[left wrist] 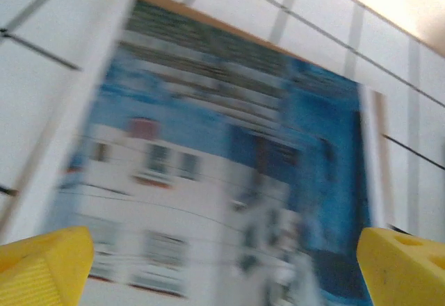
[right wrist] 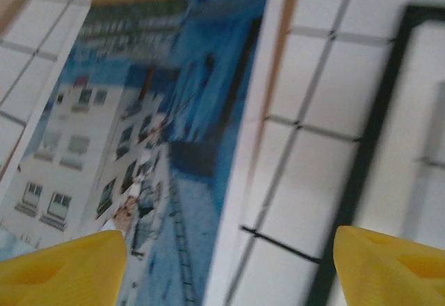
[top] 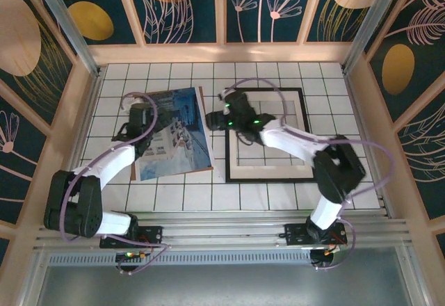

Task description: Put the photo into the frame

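Photo (left wrist: 229, 181) near left pincer (left wrist: 222, 268) & rt pincer (right wrist: 226, 268), both released; rt cam catches frame (right wrist: 367, 154).

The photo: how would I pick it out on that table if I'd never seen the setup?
Start with the white tiled table. On its left half, beside the black frame, lies the photo, tilted. It is the only colourful sheet there: blue tones with whitish buildings.

Bare bench (top: 217, 170) strip between photo (top: 174, 139) and frame (top: 271, 179) is free at near end; right arm (top: 285, 141) overhangs frame's left half.
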